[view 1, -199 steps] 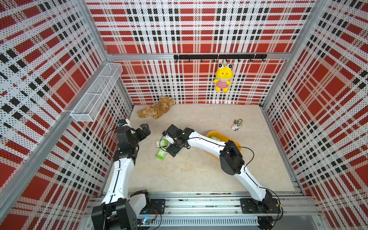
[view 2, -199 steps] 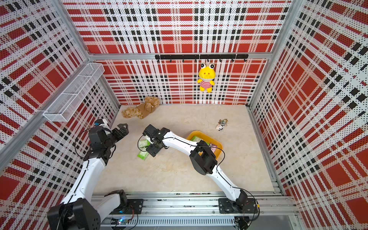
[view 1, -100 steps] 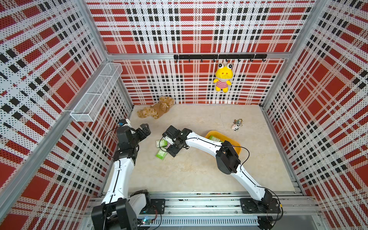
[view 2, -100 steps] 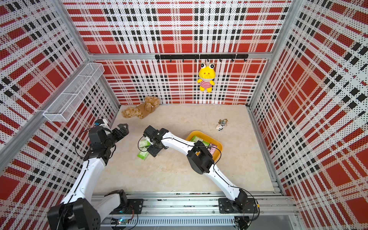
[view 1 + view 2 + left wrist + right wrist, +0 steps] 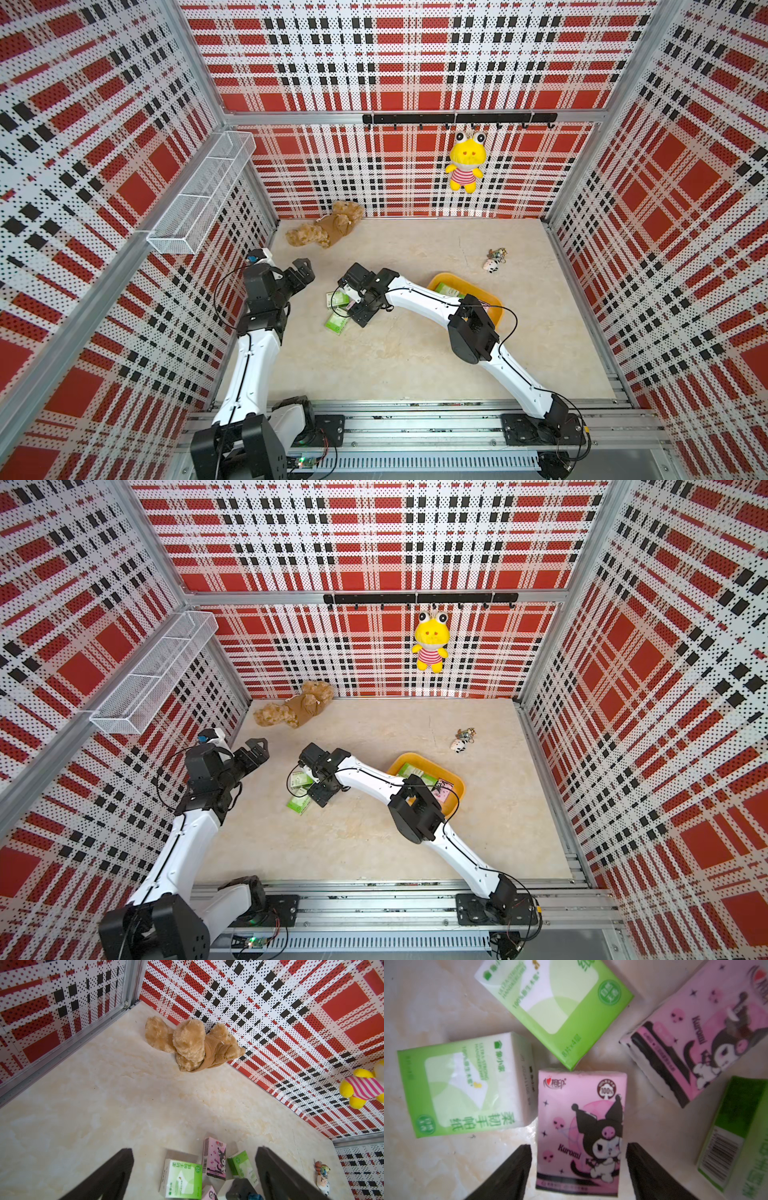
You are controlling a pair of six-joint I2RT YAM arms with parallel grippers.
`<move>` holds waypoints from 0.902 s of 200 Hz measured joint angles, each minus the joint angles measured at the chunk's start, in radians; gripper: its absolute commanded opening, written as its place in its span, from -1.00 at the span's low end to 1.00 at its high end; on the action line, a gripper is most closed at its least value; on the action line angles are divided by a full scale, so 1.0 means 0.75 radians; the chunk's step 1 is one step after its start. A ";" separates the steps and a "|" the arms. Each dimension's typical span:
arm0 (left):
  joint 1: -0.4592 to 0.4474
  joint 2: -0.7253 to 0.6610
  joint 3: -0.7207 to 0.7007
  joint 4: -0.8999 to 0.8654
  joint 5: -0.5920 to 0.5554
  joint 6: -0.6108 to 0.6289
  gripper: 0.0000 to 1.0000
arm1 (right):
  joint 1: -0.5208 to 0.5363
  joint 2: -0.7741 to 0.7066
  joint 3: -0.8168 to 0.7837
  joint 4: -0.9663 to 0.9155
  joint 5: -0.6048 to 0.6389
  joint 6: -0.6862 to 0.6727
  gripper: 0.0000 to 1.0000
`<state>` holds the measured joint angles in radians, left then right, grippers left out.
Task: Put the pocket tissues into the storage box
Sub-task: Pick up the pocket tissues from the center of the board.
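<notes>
Several pocket tissues lie loose on the floor left of centre, green ones (image 5: 337, 300) (image 5: 300, 803) and pink ones. My right gripper (image 5: 579, 1147) is low over them and open. Its fingers stand on either side of a pink cartoon packet (image 5: 580, 1126), with a narrow gap on each side. Around it lie three green packets (image 5: 463, 1088) (image 5: 556, 1001) and another pink one (image 5: 708, 1043). The yellow storage box (image 5: 496, 301) (image 5: 455, 785) on the right holds a green packet (image 5: 446, 289) and a pink one (image 5: 442, 796). My left gripper (image 5: 305, 270) (image 5: 194, 1150) hovers open and empty left of the pile.
A brown teddy (image 5: 326, 226) lies at the back wall. A yellow frog plush (image 5: 465, 162) hangs from the hook rail. A small keychain trinket (image 5: 494, 259) lies behind the box. A white wire basket (image 5: 203, 195) is fixed to the left wall.
The right arm's elbow has shifted slightly left while its gripper stays over the loose packets. The left arm has not moved.
</notes>
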<state>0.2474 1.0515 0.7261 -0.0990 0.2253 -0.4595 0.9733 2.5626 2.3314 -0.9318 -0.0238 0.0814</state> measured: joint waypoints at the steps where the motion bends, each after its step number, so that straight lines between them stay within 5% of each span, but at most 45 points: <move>1: 0.000 0.000 0.000 0.000 0.000 0.000 0.98 | 0.000 0.000 0.000 -0.001 0.000 0.001 0.54; 46: 0.000 0.000 0.000 0.000 0.000 0.001 0.99 | 0.000 0.007 0.000 0.000 0.002 0.015 0.44; 79: 0.000 0.000 0.000 0.000 0.001 0.000 0.99 | 0.000 0.007 -0.001 0.018 -0.002 0.029 0.16; 130: 0.000 0.000 0.000 0.000 0.005 0.000 0.99 | -0.001 0.000 -0.010 0.043 0.000 0.041 0.11; 180: -0.003 0.000 0.000 -0.001 0.005 -0.002 0.98 | -0.042 -0.247 -0.304 0.126 0.004 0.069 0.05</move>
<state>0.2451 1.0515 0.7261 -0.0998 0.2291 -0.4606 0.9421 2.3772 2.1033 -0.8375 -0.0208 0.1333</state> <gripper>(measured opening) 0.992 0.532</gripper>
